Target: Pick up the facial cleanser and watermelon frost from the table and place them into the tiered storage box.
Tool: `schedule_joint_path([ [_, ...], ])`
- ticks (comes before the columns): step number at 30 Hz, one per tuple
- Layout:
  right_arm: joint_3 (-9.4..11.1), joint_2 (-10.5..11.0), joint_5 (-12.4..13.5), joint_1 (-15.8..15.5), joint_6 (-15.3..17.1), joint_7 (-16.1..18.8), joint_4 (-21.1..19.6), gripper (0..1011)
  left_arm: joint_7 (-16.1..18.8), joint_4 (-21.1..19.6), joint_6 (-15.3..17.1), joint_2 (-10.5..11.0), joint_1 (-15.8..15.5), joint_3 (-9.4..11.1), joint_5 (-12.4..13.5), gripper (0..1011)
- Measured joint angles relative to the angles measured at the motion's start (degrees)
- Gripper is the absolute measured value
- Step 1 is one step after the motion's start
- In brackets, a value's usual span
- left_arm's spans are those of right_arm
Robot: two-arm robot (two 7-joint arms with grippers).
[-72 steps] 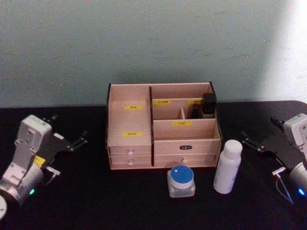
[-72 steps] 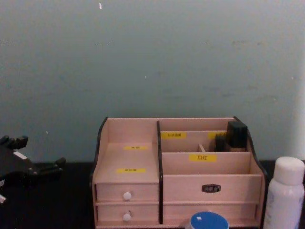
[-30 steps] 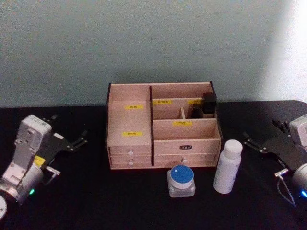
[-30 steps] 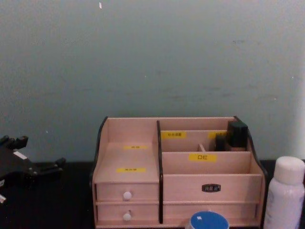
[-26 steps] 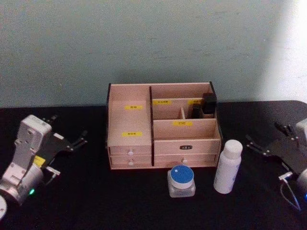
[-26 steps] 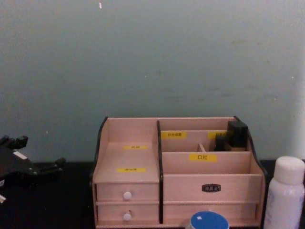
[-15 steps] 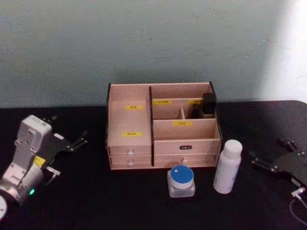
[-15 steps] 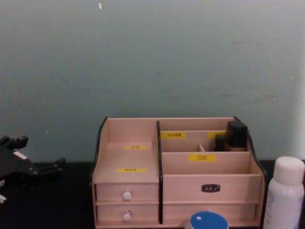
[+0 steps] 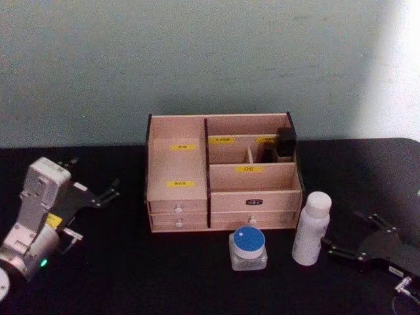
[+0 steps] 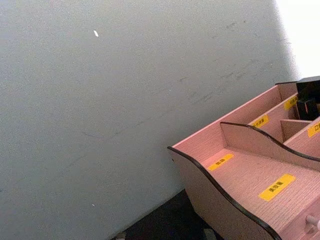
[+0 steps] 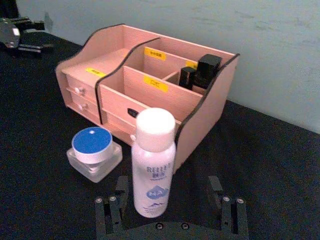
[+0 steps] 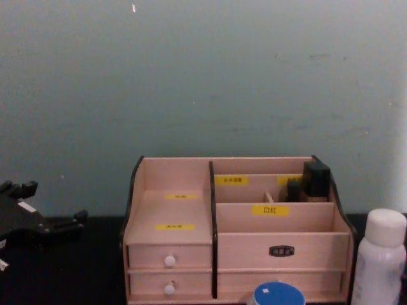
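The facial cleanser [image 9: 311, 228] [image 11: 154, 165] [image 12: 379, 257] stands upright on the black table, at the front right corner of the tiered storage box [image 9: 275, 197] [image 11: 135, 87] [image 12: 241, 219] [image 10: 240, 180]. The watermelon frost [image 9: 248, 248] [image 11: 93, 150] [image 12: 275, 294] sits just left of it, in front of the drawers. My right gripper [image 9: 342, 231] [image 11: 167, 182] is open and low, just right of the cleanser. In the right wrist view the bottle shows between its spread fingers, with no contact. My left gripper [image 9: 92, 176] [image 12: 51, 203] rests open at the far left.
Small black containers [image 9: 283, 144] [image 11: 202, 70] fill the box's back right compartment. The other compartments are bare. Open black tabletop [image 9: 118, 262] lies left of the box and in front of it. A grey-green wall stands close behind.
My right gripper has swung in from the table's right edge to just beside the facial cleanser. The left arm, both items and the box have not moved.
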Motion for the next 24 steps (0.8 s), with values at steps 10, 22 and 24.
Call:
schedule_joint_path([
  [10,-0.21,-3.91,-1.02,1.74,-0.55,0.87,1.73,1002,0.0,0.0,0.0,0.0,0.0,0.0,0.0,1001],
  [22,-1.08,-8.33,-3.08,5.16,-0.79,2.25,5.49,1002,0.0,0.0,0.0,0.0,0.0,0.0,0.0,1001],
  [24,-1.14,-8.93,-3.4,5.52,-0.72,2.48,5.96,1002,0.0,0.0,0.0,0.0,0.0,0.0,0.0,1001],
])
